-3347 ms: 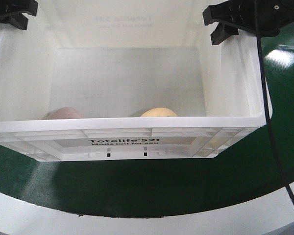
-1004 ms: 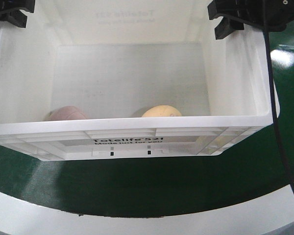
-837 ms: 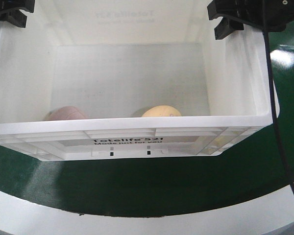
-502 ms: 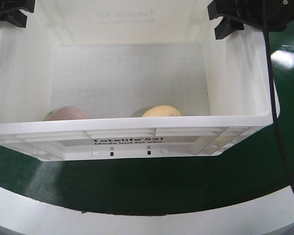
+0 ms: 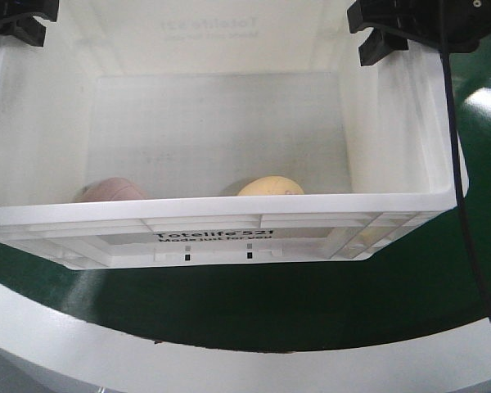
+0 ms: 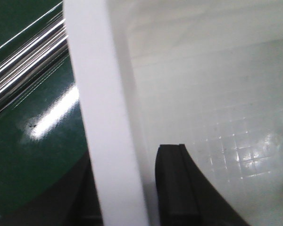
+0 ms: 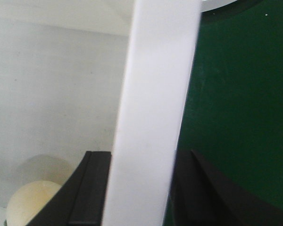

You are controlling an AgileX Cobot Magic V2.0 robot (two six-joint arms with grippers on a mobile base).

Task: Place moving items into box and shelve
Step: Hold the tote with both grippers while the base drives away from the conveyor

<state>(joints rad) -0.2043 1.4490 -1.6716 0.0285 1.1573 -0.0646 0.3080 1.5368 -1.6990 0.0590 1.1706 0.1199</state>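
Observation:
A white plastic box [image 5: 229,221] is held up over a green table top [image 5: 311,303]. Inside it, against the near wall, lie a pinkish round item [image 5: 110,190] and a pale yellow round item [image 5: 268,186]. My left gripper [image 5: 16,20] is shut on the box's left wall [image 6: 104,117], one finger [image 6: 174,183] inside and one outside. My right gripper [image 5: 385,33] is shut on the right wall [image 7: 155,94], with the yellow item [image 7: 30,202] below its inner finger [image 7: 92,188].
The green table has a white curved rim [image 5: 65,344] at the bottom of the front view. Shiny metal rails [image 6: 23,61] run beside the box in the left wrist view. A black cable [image 5: 458,205] hangs down from the right arm.
The box and my right gripper have shifted slightly up and to the right in the view. The table's white rim has crept higher in the frame. Both grips are unchanged.

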